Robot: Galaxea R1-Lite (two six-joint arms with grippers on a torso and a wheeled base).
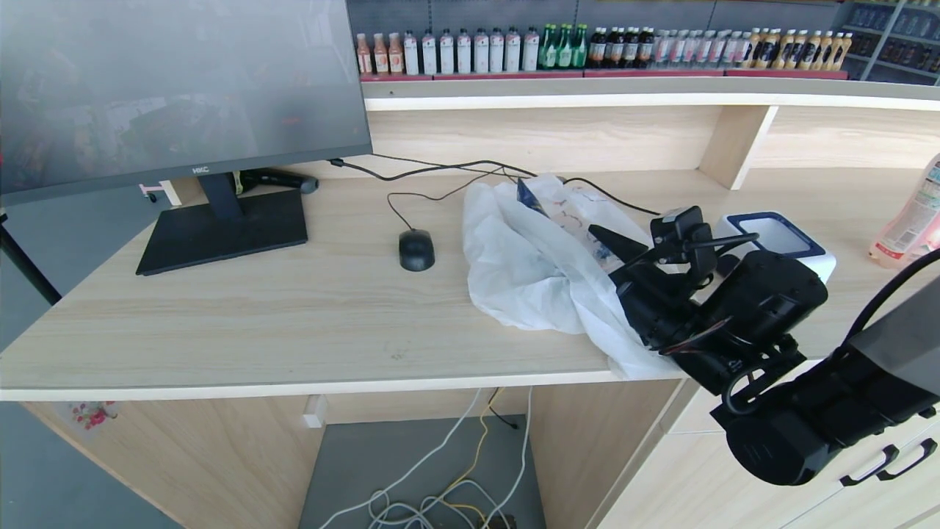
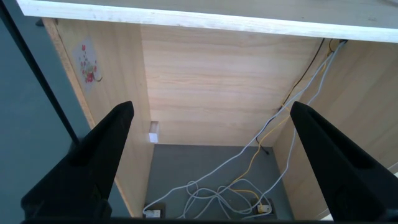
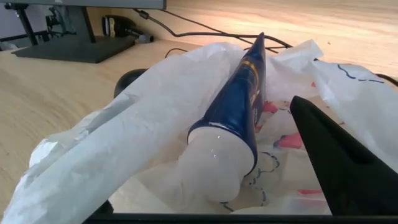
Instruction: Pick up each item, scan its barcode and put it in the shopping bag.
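- Dark blue tube (image 3: 239, 93), white cap, gold label print illegible: inside white plastic shopping bag (image 1: 529, 272) on wooden desk (image 1: 294, 316).
- Right end effector (image 1: 609, 250): released, at bag mouth.
- Left end effector (image 2: 211, 109): released, below desk.

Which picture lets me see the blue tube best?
The right wrist view: the tube lies close up in the bag, visible from white cap to crimped end. The head view shows just its dark tip poking from the bag. The left wrist view looks under the desk at cables.
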